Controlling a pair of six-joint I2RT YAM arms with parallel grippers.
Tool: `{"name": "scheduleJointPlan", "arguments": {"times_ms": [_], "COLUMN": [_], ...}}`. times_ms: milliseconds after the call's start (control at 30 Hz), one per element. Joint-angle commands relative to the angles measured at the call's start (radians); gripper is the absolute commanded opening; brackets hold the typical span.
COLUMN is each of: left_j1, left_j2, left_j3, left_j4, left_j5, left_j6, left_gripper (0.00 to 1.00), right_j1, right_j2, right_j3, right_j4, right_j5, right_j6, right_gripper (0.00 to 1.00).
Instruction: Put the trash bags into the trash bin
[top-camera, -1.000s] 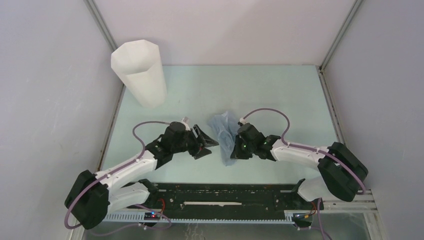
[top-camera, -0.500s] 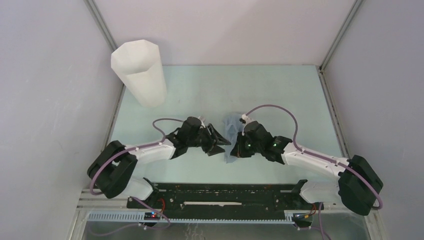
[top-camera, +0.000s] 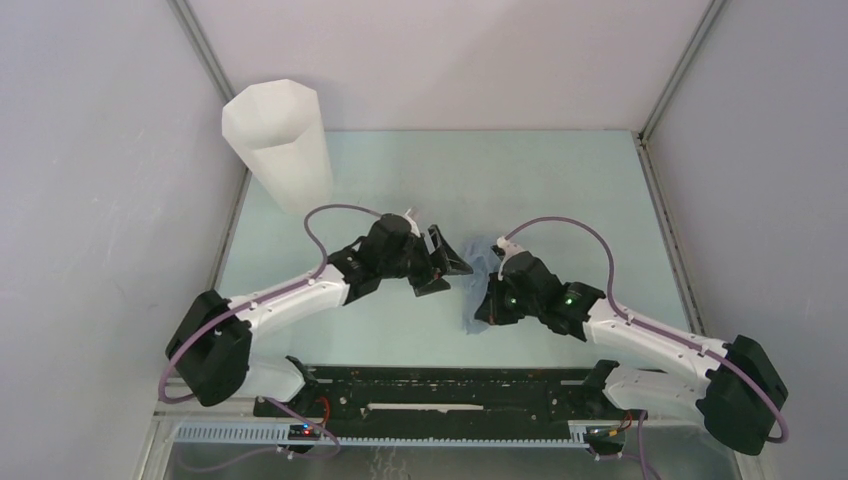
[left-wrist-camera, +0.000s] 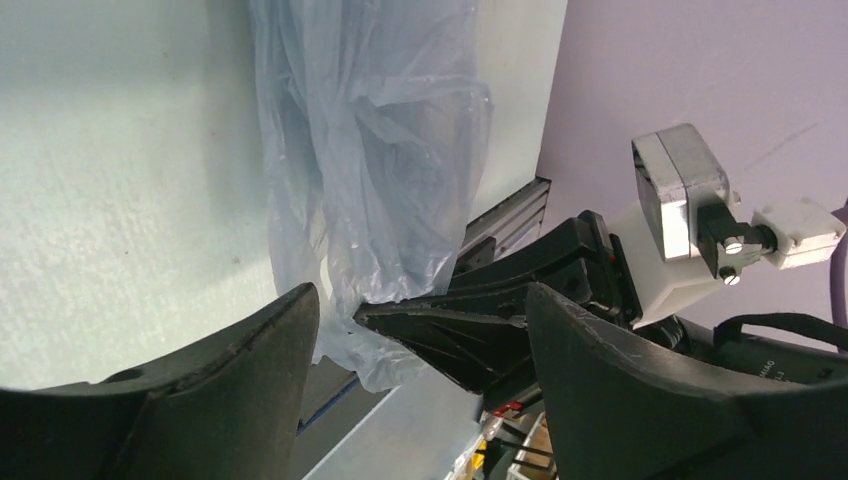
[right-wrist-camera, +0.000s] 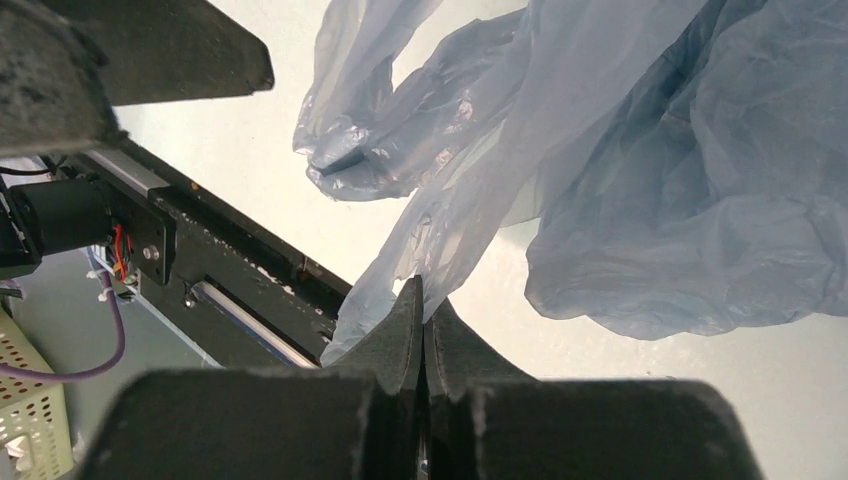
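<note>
Right claw (right-wrist-camera: 420, 300) clenched on crinkly pale-blue plastic bag (right-wrist-camera: 650, 180); your left claw (left-wrist-camera: 420, 303) released: pinch hanging fold beside it.

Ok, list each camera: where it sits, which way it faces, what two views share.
Top external: above and behind, looking down on table, trash bin, left gripper, right gripper.
Left wrist: faces trash bag and right gripper, between own open fingers.
Right wrist: looks along own shut fingers pinching the bag.
Shared: the bag, all three.
</note>
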Motion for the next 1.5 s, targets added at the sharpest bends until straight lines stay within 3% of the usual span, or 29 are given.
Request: {"name": "scheduleJointPlan", "arguments": {"times_ms": [0, 100, 233, 500, 633, 767, 833, 933, 1033, 1133, 1233, 1367, 1467], "left_j1": [-0.013, -0.03, -0.049, -0.07, -0.063, -0.016, 0.026, 0.125, 0.232, 0.309, 0.329, 0.289, 0.263], "left_j2": [-0.011, 0.051, 0.12, 0.235, 0.258, 0.262, 0.233, 0.162, 0.122, 0.121, 0.124, 0.079, 0.01], "left_j3": [0.069, 0.107, 0.174, 0.25, 0.268, 0.269, 0.24, 0.19, 0.199, 0.305, 0.53, 0.858, 0.881], "left_j4": [-0.095, -0.091, -0.122, -0.149, -0.16, -0.185, -0.187, -0.192, -0.199, -0.199, -0.235, -0.328, -0.355], "left_j5": [-0.029, 0.046, 0.067, 0.098, 0.077, 0.052, 0.043, 0.03, 0.07, 0.128, 0.133, 0.061, -0.004], "left_j6": [0.099, 0.128, 0.167, 0.212, 0.246, 0.279, 0.279, 0.282, 0.27, 0.239, 0.234, 0.312, 0.381], "left_gripper": [0.82, 0.83, 0.7, 0.71, 0.53, 0.12, 0.02, 0.0, 0.0, 0.0, 0.0, 0.0, 0.0], "right_j1": [0.003, 0.001, -0.002, -0.004, -0.004, -0.022, -0.038, -0.09, -0.219, -0.415, -0.554, -0.529, -0.455], "right_j2": [-0.031, -0.045, -0.052, -0.049, -0.06, -0.086, -0.107, -0.136, -0.149, -0.098, 0.012, 0.079, 0.007], "right_j3": [-0.003, -0.004, -0.006, -0.006, -0.02, -0.025, -0.027, -0.029, -0.011, 0.111, 0.412, 0.874, 0.934], "right_j4": [-0.021, -0.025, -0.025, -0.029, -0.042, -0.12, -0.17, -0.229, -0.235, -0.246, -0.407, -0.558, -0.463], "right_j5": [0.027, 0.029, 0.02, 0.008, 0.012, 0.017, 0.029, 0.044, -0.011, -0.165, -0.251, -0.215, -0.169], "right_j6": [-0.02, -0.02, -0.025, -0.019, -0.006, 0.013, 0.018, 0.002, -0.039, -0.101, -0.174, -0.24, -0.254], "right_gripper": [0.0, 0.0, 0.0, 0.0, 0.0, 0.0, 0.0, 0.0, 0.0, 0.0, 0.0, 0.0, 0.0]}}
